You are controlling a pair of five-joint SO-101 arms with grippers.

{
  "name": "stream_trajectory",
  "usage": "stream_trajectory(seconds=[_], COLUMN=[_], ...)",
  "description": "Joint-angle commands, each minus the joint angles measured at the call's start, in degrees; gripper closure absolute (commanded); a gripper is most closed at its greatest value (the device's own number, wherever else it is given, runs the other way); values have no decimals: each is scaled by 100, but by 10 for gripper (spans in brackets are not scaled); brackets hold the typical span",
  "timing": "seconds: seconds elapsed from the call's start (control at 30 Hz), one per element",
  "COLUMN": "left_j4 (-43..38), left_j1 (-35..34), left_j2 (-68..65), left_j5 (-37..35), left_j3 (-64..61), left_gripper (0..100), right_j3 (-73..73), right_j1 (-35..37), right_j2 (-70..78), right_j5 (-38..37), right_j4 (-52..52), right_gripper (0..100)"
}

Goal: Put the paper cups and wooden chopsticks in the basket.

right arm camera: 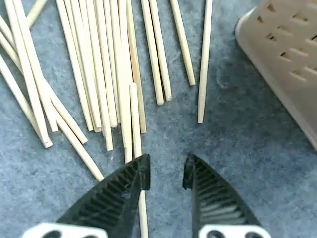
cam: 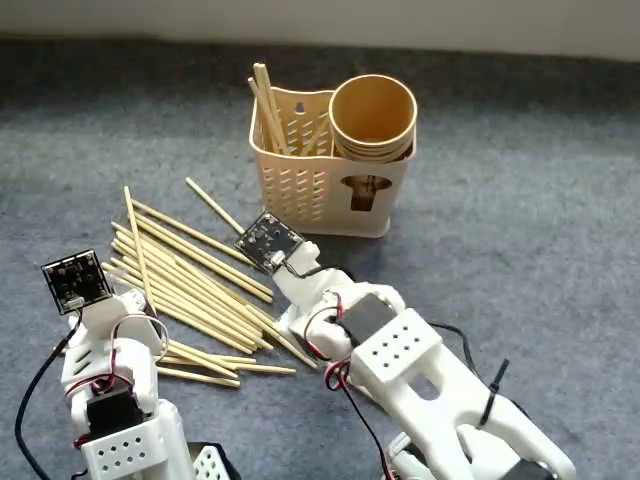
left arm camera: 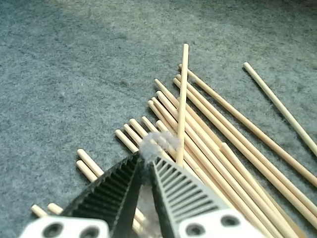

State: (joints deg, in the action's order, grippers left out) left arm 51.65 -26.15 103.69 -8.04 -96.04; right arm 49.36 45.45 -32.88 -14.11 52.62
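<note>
The paper cups (cam: 372, 115) sit nested in the right compartment of the basket (cam: 320, 190), at the far middle of the desk (cam: 520, 230). A few sticks stand in its left compartment. Most of the wooden chopsticks (cam: 190, 285) lie in a loose fan on the grey, carpet-like desk, near and left of the basket. 1 crosswise stick (cam: 138, 250) rests on top of them, and 1 lone stick (cam: 215, 205) lies apart, closer to the basket.

The left gripper (left arm camera: 148, 151) hovers over the left end of the pile. Its fingers are pressed together, with only a tuft of fluff (left arm camera: 153, 141) at the tips. The right gripper (right arm camera: 166, 171) hangs over the pile's right edge, fingers apart and empty, with 1 stick end running under 1 finger.

The sticks look light, stiff, thin and smooth, so they will probably roll or pivot in a pinch. They lie so low that the fingers would need to reach right down to the nap. A hold near the middle should keep a stick level, while a hold nearer 1 end would let it tip upright for the basket. The crosswise stick and the lone stick look easiest to take, since both are free of neighbours.
</note>
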Motion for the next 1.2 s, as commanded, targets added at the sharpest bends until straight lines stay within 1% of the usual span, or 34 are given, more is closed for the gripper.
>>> stream_trajectory(seconds=[0.0, 0.17, 0.37, 0.57, 1.0, 1.17], left_j4=[18, 18, 18, 26, 105, 114], left_j1=[119, 119, 119, 119, 119, 119], left_j2=[13, 13, 13, 13, 31, 31], left_j5=[-9, -9, -9, -9, -9, -9], left_j3=[-119, -119, -119, -119, -119, -119], left_gripper=[987, 987, 987, 987, 986, 986], right_j3=[-514, -840, -901, -901, -857, -857], right_j1=[57, 66, 110, 505, 497, 497], right_j2=[708, 1657, 2378, 2431, 2475, 2475], right_j5=[-9, -290, -325, -299, -325, -325], right_j4=[-13, -40, -497, -470, -602, -787], right_gripper=[875, 875, 877, 878, 880, 948])
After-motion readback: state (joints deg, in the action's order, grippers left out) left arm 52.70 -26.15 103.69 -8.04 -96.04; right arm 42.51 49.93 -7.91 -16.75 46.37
